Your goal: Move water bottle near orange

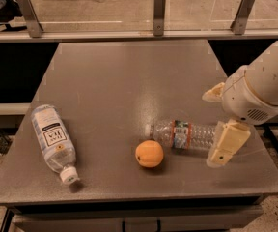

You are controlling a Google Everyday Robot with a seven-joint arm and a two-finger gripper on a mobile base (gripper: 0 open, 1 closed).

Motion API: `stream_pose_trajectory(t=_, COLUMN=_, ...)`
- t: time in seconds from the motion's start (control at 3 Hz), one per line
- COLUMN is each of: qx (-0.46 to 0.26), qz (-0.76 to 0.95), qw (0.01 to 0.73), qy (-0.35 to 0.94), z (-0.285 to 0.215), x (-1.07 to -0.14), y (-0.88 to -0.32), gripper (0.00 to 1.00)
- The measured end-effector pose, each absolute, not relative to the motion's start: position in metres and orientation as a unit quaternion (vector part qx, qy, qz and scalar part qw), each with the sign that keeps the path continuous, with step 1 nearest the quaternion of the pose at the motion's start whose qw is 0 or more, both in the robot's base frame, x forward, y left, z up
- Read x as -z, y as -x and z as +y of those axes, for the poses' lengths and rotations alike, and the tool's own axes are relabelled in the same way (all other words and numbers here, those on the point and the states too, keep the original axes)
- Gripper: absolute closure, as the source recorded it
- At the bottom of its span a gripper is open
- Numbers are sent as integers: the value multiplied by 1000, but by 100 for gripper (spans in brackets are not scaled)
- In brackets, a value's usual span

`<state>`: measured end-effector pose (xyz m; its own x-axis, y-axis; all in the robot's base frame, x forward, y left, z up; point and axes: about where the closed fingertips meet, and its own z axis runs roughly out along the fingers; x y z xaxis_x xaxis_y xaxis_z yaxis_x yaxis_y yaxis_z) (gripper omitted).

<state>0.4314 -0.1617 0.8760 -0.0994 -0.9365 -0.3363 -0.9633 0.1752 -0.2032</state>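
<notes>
The water bottle [183, 134] lies on its side on the grey table [129, 81], white cap pointing left, red-and-blue label band at its middle. The orange [149, 153] sits just in front of the cap end, a small gap from the bottle. My gripper [210, 128] is at the bottle's base end on the right. Its cream fingers [227, 142] are spread wide, one in front of the base and one behind it, and neither presses on the bottle. The bottle rests on the table.
A fatter bottle with a large white label [52, 140] lies on its side at the front left. A rail with metal posts [159, 13] runs along the table's far edge. The table's front edge is close below the orange.
</notes>
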Motion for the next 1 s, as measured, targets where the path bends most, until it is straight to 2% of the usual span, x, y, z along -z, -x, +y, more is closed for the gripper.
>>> stream_pose_trajectory(t=0.67, qx=-40, qz=739, qw=207, qy=640, z=-165, x=-880, y=-430, gripper=0)
stream_pose_trajectory(t=1.0, qx=-38, qz=753, qw=240, qy=611, z=-204, x=-891, y=-427, gripper=0)
